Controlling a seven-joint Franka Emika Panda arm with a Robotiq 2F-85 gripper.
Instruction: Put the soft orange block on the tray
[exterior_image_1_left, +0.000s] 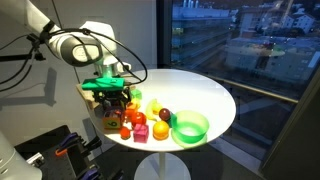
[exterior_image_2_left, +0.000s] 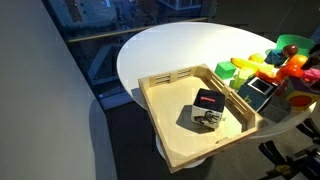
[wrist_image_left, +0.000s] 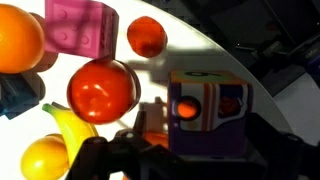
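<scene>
In the wrist view a soft cube (wrist_image_left: 207, 110) with orange patches and shadowed, purple-looking sides lies on the white table between my gripper's (wrist_image_left: 195, 150) dark fingers. The fingers flank it, and a gap shows on its left side. The gripper is open. In an exterior view the gripper (exterior_image_1_left: 115, 100) hangs low over the toy cluster and the block shows below it. The light wooden tray (exterior_image_2_left: 165, 85) stands at the table's edge beside the toys (exterior_image_1_left: 105, 121). It also shows in the exterior view with the arm.
Around the cube lie a red tomato (wrist_image_left: 100, 88), a banana (wrist_image_left: 70, 125), a lemon (wrist_image_left: 45, 158), an orange fruit (wrist_image_left: 18, 38) and a pink block (wrist_image_left: 82, 28). A green bowl (exterior_image_1_left: 190, 127) stands beyond them. A black-and-red box (exterior_image_2_left: 208, 99) lies in the tray.
</scene>
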